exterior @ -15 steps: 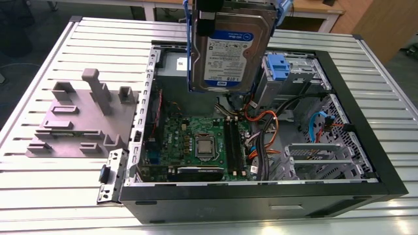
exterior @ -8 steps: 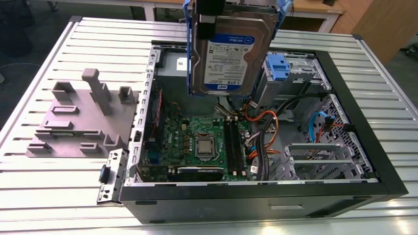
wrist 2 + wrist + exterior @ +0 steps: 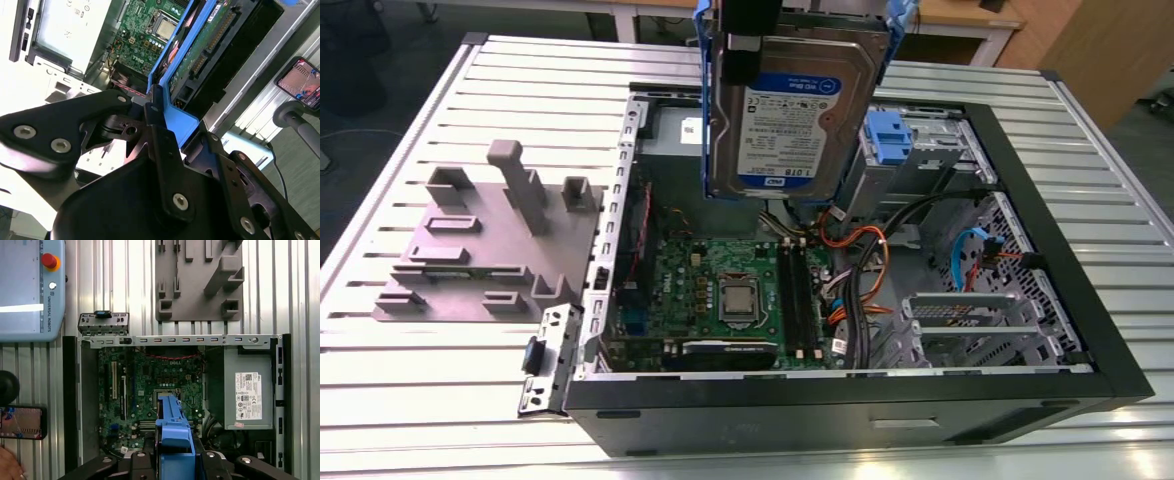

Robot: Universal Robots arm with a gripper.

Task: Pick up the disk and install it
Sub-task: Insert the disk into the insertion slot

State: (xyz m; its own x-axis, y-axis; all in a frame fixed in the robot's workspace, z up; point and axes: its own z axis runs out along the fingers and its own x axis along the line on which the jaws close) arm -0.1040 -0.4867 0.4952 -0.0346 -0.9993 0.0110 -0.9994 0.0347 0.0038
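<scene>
The disk (image 3: 787, 120) hangs upright above the open computer case (image 3: 854, 405), its white-and-blue label facing the exterior view and a blue bracket running along its edges. My gripper (image 3: 750, 35) is shut on its top edge. In the second wrist view the black fingers (image 3: 155, 125) clamp the blue bracket (image 3: 175, 117), and the disk's circuit-board side (image 3: 200, 50) faces the camera. In the first wrist view the bracket edge (image 3: 175, 435) sits between the gripper's arms (image 3: 175, 462), over the motherboard (image 3: 155, 385).
A grey power supply box with a white sticker (image 3: 248, 400) fills one corner of the case. Cables (image 3: 854, 270) and a blue latch at the drive bay (image 3: 887, 135) lie below the disk. A grey fixture plate (image 3: 480, 250) stands beside the case. A teach pendant (image 3: 30, 290), a phone (image 3: 22, 422) and a hand (image 3: 7, 465) show nearby.
</scene>
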